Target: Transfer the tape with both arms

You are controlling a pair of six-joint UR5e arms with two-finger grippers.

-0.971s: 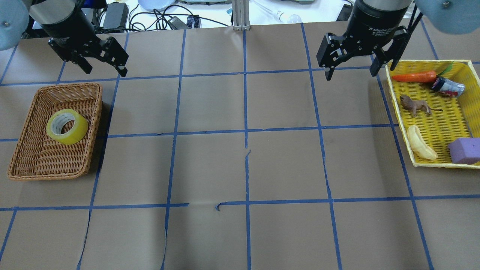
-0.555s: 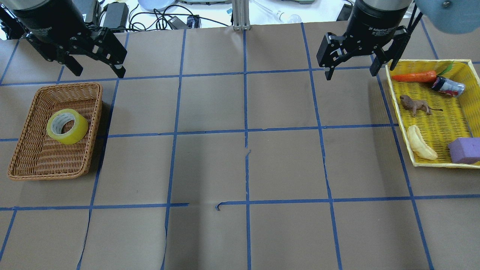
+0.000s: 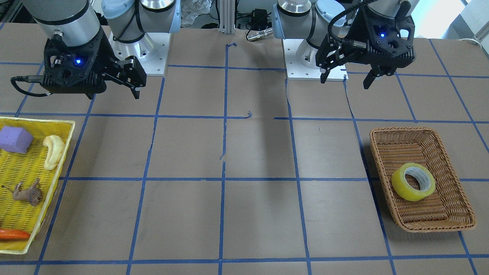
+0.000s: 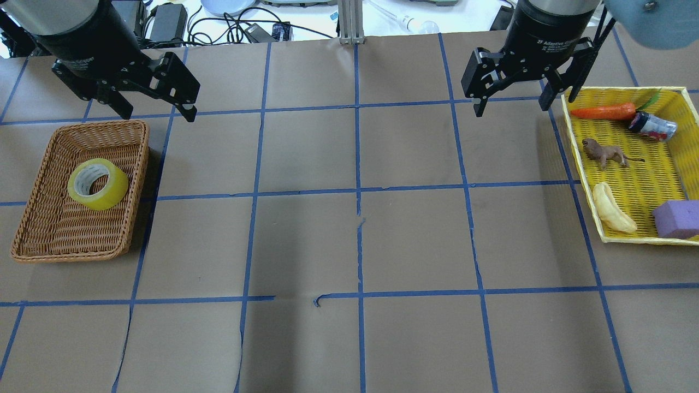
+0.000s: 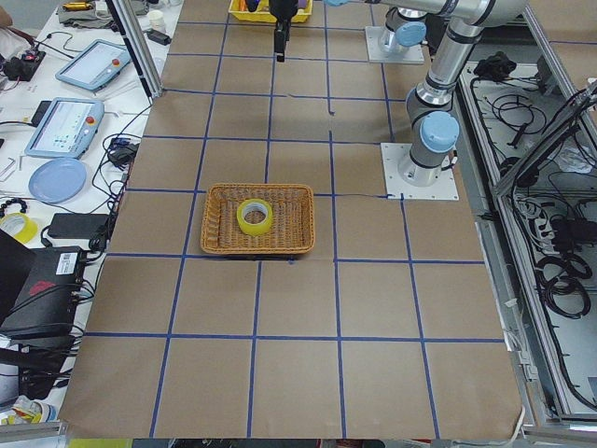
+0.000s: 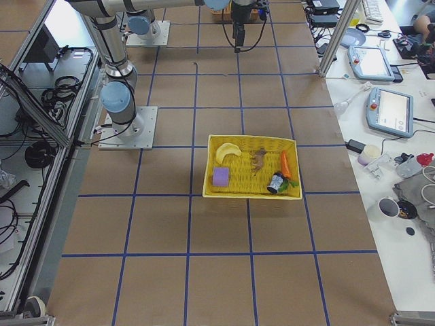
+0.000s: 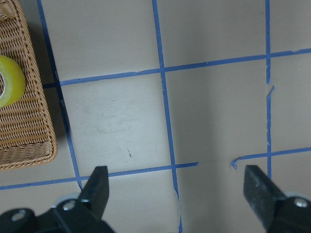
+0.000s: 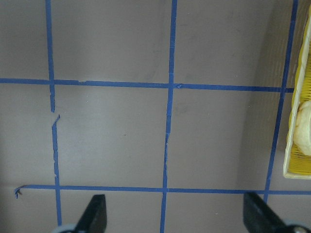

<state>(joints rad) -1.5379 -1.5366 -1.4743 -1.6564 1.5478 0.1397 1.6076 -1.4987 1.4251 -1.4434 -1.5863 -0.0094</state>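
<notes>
The yellow tape roll (image 4: 113,192) lies flat in a brown wicker basket (image 4: 143,164) at the table's left. It also shows in the front-facing view (image 3: 404,190), the left side view (image 5: 255,225) and at the left edge of the left wrist view (image 7: 10,83). My left gripper (image 4: 158,113) hangs open and empty above the table behind the basket's back right corner, also in the front-facing view (image 3: 345,82). My right gripper (image 4: 511,109) is open and empty, high beside the yellow basket, also in the front-facing view (image 3: 114,93).
A yellow plastic basket (image 4: 628,90) at the right holds a carrot (image 4: 603,112), a small can (image 4: 652,125), a toy lion (image 4: 605,154), a pale banana toy (image 4: 611,210) and a purple block (image 4: 677,218). Blue tape lines grid the brown paper.
My left gripper has risen a little and shifted over the table. The right gripper and the tape have not moved.
</notes>
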